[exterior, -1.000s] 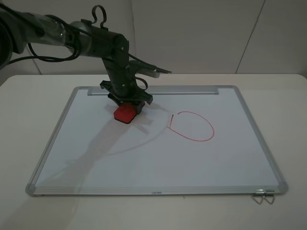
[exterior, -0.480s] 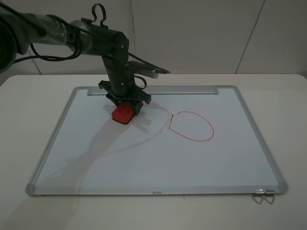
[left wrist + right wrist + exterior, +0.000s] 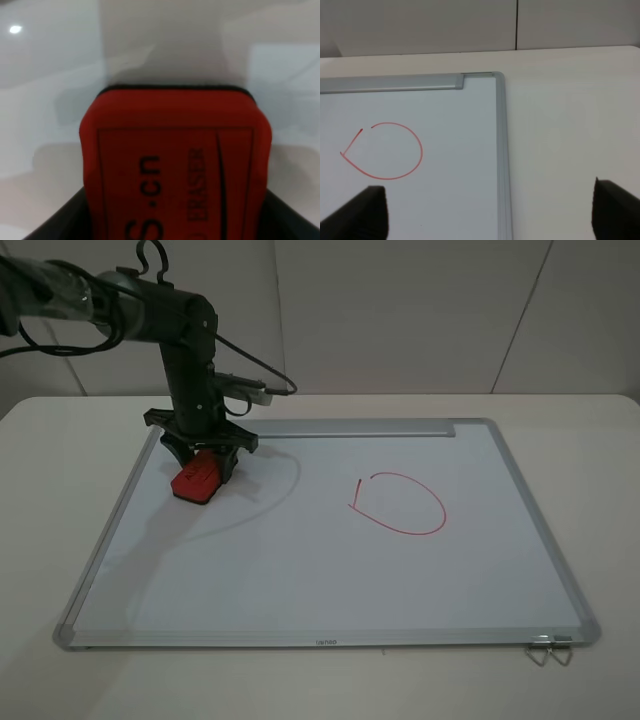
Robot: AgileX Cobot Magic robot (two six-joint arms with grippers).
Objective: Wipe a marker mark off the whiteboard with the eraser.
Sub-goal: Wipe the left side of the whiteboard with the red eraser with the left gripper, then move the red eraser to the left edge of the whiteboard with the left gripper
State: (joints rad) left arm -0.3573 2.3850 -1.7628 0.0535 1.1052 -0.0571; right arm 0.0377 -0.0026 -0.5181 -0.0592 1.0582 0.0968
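Observation:
The whiteboard (image 3: pixel 300 570) lies flat on the table, its tray strip (image 3: pixel 350 428) along the far edge. The red eraser (image 3: pixel 196 480) rests on the board near the far left corner, with my left gripper (image 3: pixel 203 462) shut on it from above. In the left wrist view the eraser (image 3: pixel 175 165) fills the frame, dark lettering up, black felt at its edge. An open, looped marker mark shows in the exterior high and right wrist views. My right gripper (image 3: pixel 490 215) is open over the board's right edge, empty, and out of the exterior high view.
An open red D-like loop with a small tail (image 3: pixel 400 504) sits right of the board's middle, also seen from the right wrist as the loop (image 3: pixel 382 150). A metal clip (image 3: pixel 548 650) hangs at the near right corner. Bare table (image 3: pixel 570 125) surrounds the board.
My left gripper has slid the eraser leftward across the far part of the board, from near the middle to close by the left frame. The red loop is unchanged.

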